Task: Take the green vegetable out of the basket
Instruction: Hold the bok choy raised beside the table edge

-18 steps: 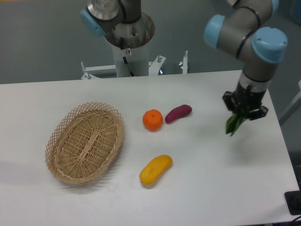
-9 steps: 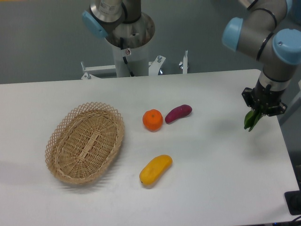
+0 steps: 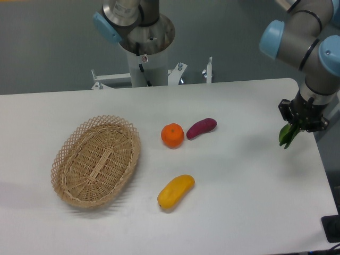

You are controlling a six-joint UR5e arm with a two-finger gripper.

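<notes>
Near edge: yellow fruit (image 3: 176,191), untouched. Basket (image 3: 95,160) at left holds nothing now. Mid table: orange (image 3: 172,135) and purple sweet potato (image 3: 201,127), well apart from arm. Far right: gripper (image 3: 302,123) has drifted further right since 1 s ago, jaws clamped on green vegetable (image 3: 287,135), leaves hanging, lifted off table near its right edge. Pick looks done; nothing blocks.

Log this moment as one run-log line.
hand: shut on green vegetable, held off the table's right edge | basket: holds nothing | on table: orange, purple sweet potato, yellow fruit
</notes>
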